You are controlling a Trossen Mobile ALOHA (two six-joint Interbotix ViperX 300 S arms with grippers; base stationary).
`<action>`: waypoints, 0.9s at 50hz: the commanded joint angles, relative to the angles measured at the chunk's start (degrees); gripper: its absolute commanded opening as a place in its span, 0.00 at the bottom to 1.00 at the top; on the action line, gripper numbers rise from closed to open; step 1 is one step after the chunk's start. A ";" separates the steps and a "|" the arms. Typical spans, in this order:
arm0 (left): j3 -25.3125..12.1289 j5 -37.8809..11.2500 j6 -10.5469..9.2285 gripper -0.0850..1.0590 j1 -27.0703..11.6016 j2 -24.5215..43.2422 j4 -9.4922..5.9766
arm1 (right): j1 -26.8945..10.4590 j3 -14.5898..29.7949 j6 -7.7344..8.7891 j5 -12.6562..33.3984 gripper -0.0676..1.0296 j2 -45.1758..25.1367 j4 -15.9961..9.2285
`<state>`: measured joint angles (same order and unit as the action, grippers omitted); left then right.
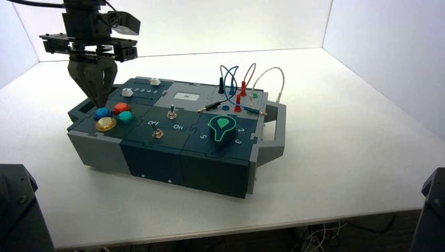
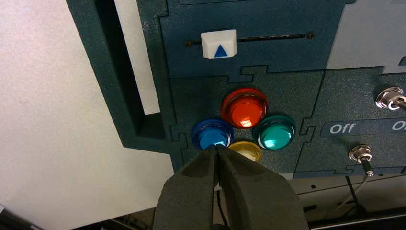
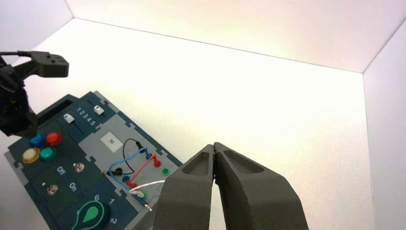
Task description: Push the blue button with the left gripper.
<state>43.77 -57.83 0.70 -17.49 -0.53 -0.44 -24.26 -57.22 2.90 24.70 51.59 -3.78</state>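
blocks, dark and bolted, two: one [image 1: 18,210] at the high view's seven o'clock, one [image 1: 433,210] at its four o'clock.

left pincer [image 2: 215,146], one: tapering dark-grey fingers, tips pressed together, pointing down over the button cluster, at the box's ten o'clock in the high view. at work.

blue button [image 2: 212,135], one: domed, translucent, glossy, dark blue rim; at ten o'clock of its cluster in the high view, right by the pincer's point. contact: cannot tell.

progress: reach seemingly all but complete, tips closed for poking; no depression of the dome can be made out. remaining, by judgement: centre the point on the dome, press straight down, lift away. risk: a slip onto the yellow button.

companion buttons, three, round, translucent: red [image 2: 245,111], one o'clock; teal-green [image 2: 276,134], three o'clock; yellow [image 2: 247,150], seven o'clock.

box [image 1: 99,149], one: speckled dark panels, jigsaw-like seams, grey side wall.

slider caps [image 2: 219,44], two: white, blocky, blue triangle on one.

tabletop [image 1: 336,152], one: pale, smooth.

right pincer [image 3: 214,145], one: idle, tips together, outside the high view, facing the tabletop with the box at its wrist view's eight o'clock.
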 commanded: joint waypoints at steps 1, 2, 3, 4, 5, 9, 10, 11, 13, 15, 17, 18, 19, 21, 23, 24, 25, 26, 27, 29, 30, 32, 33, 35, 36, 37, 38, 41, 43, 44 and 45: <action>-0.35 -0.18 0.26 0.05 0.18 -1.05 0.18 | 0.26 1.85 -0.18 -0.35 0.04 -0.26 -0.09; -0.35 -0.09 0.35 0.05 0.18 -1.05 0.18 | 0.18 1.85 0.00 -0.35 0.04 -0.26 -0.09; -0.35 -0.09 0.35 0.05 0.18 -0.97 0.18 | 0.26 1.85 -0.18 -0.35 0.04 -0.26 -0.18; -0.35 -0.09 0.35 0.05 0.18 -0.97 0.18 | 0.26 1.76 0.00 -0.35 0.04 -0.26 -0.09; -0.35 -0.09 0.35 0.05 0.18 -0.88 0.18 | 0.26 1.85 0.00 -0.26 0.04 -0.26 -0.18; -0.35 0.00 0.44 0.05 0.18 -0.70 0.26 | 0.26 1.85 -0.18 -0.35 0.04 -0.26 -0.18; -0.26 0.00 0.44 0.05 0.18 -0.62 0.35 | 0.26 1.85 -0.18 -0.35 0.04 -0.18 -0.18; -0.26 0.00 0.53 0.05 0.18 -0.44 0.35 | 0.26 1.85 -0.18 -0.26 0.04 -0.26 -0.18; -0.35 0.00 0.62 0.05 0.18 -0.26 0.35 | 0.26 1.85 -0.18 -0.26 0.04 -0.18 -0.09; -0.26 0.09 0.70 0.05 0.18 0.00 0.35 | 0.26 1.85 -0.18 -0.26 0.04 -0.18 -0.09; -0.26 0.09 0.70 0.05 0.18 0.26 0.35 | 0.26 1.76 0.00 -0.26 0.04 -0.18 -0.09; -0.35 0.18 0.70 0.05 0.18 0.35 0.35 | 0.26 1.76 -0.18 -0.26 0.04 -0.09 -0.09; -0.35 0.18 0.70 0.05 0.18 0.44 0.35 | 0.26 1.76 -0.18 -0.26 0.04 -0.09 -0.09; -0.26 0.18 0.79 0.05 0.18 0.62 0.35 | 0.18 1.76 -0.18 -0.26 0.04 -0.09 -0.18; -0.26 0.18 0.79 0.05 0.18 0.88 0.35 | 0.26 1.76 -0.18 -0.26 0.04 -0.09 -0.18; -0.35 0.26 0.88 0.05 0.18 1.05 0.35 | 0.26 1.76 0.00 -0.26 0.04 -0.09 -0.09; -0.26 0.35 0.88 0.05 0.18 1.05 0.35 | 0.18 1.76 0.00 -0.26 0.04 -0.09 -0.09; -0.35 0.35 0.97 0.05 0.18 1.14 0.35 | 0.26 1.85 -0.18 -0.26 0.04 -0.09 -0.09; -0.26 0.53 0.97 0.05 0.18 1.32 0.35 | 0.26 1.76 0.00 -0.26 0.04 -0.09 -0.18; -0.35 0.62 0.97 0.05 0.18 1.49 0.44 | 0.26 1.85 0.00 -0.26 0.04 -0.09 -0.09; -0.35 0.97 1.05 0.05 0.18 1.76 0.35 | 0.26 1.76 -0.18 -0.26 0.04 -0.09 -0.09; -0.35 1.05 1.05 0.05 0.18 2.11 0.44 | 0.26 1.76 -0.18 -0.26 0.04 -0.09 -0.18; -0.35 1.14 1.05 0.05 0.18 2.20 0.35 | 0.26 1.76 -0.18 -0.26 0.04 -0.09 -0.09; -0.44 1.14 1.05 0.05 0.18 2.55 0.44 | 0.26 1.76 -0.18 -0.26 0.04 -0.09 -0.18; -0.44 1.14 1.05 0.05 0.18 2.72 0.44 | 0.26 1.76 0.00 -0.26 0.04 -0.09 -0.18; -0.44 1.14 1.14 0.05 0.18 2.81 0.44 | 0.26 1.76 0.00 -0.26 0.04 -0.09 -0.18; -0.44 1.14 1.23 0.05 0.18 2.99 0.44 | 0.26 1.76 0.00 -0.26 0.04 -0.09 -0.09; -0.44 1.32 1.41 0.05 0.18 3.25 0.44 | 0.26 1.76 0.00 -0.26 0.04 -0.09 -0.18; -0.44 1.32 1.41 0.05 0.18 3.34 0.44 | 0.26 1.67 0.00 -0.26 0.04 -0.09 -0.18; -0.44 1.41 1.41 0.05 0.18 3.34 0.44 | 0.18 1.67 -0.18 -0.35 0.04 -0.09 -0.09; -0.53 1.32 1.41 0.05 0.18 3.34 0.35 | 0.26 1.67 0.00 -0.26 0.04 -0.09 -0.09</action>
<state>43.51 -57.22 1.93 -17.49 2.55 -0.18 -24.26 -57.22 2.99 24.70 51.68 -3.69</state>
